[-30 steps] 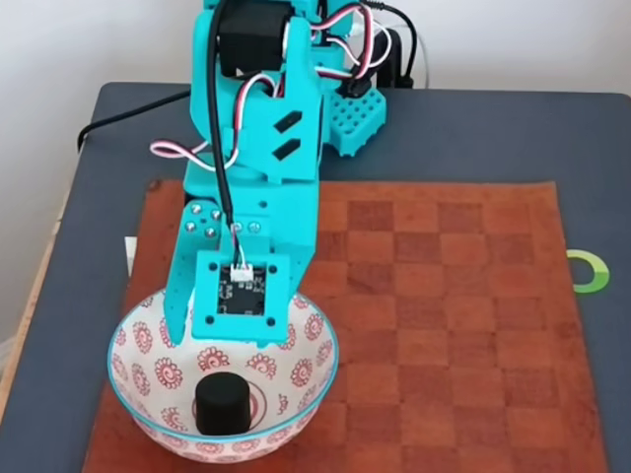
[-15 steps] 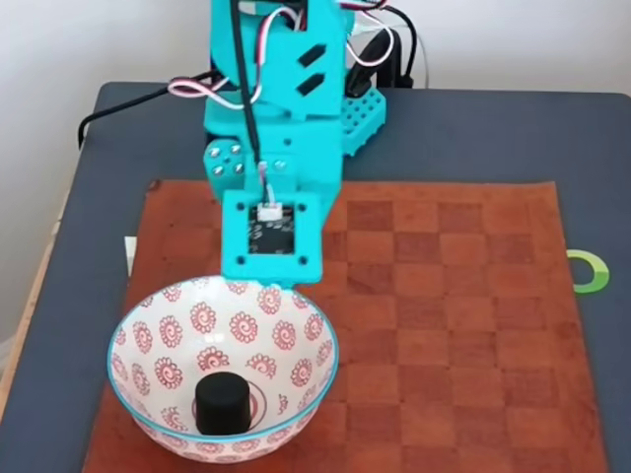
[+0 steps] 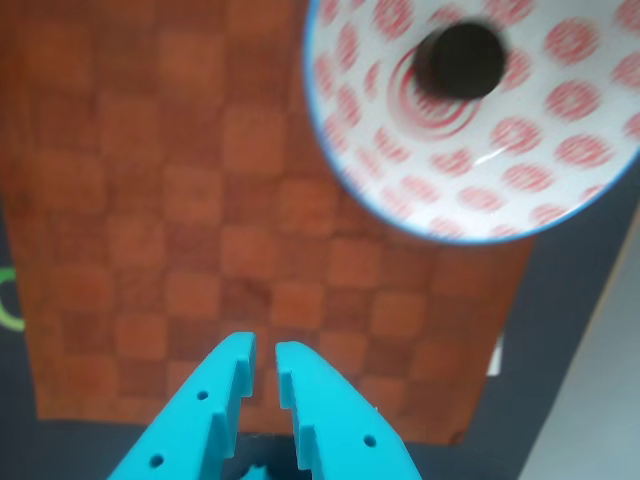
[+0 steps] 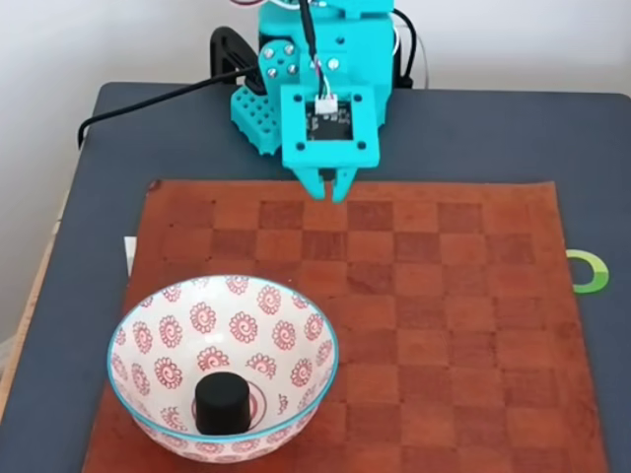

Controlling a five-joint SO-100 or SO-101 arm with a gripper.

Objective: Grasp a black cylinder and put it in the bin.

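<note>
Logging my cylinder [image 4: 221, 404] in bin [image 4: 148, 315], seven o'clock — task done, I judge; gripper [image 4: 337, 189] twelve o'clock, nearly closed, empty — next: park.

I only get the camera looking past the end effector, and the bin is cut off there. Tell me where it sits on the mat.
Observer: In the fixed view the bin stands at the near left corner of the checkered mat, with its full rim in frame.
Operator: Give me the black cylinder's pose.
Observer: The black cylinder stands upright on a flat end on the bin's floor, toward the near wall.
Operator: Report where the end effector is.
Observer: The end effector points down over the mat's far edge, just ahead of the arm's base, well apart from the bin.
</note>
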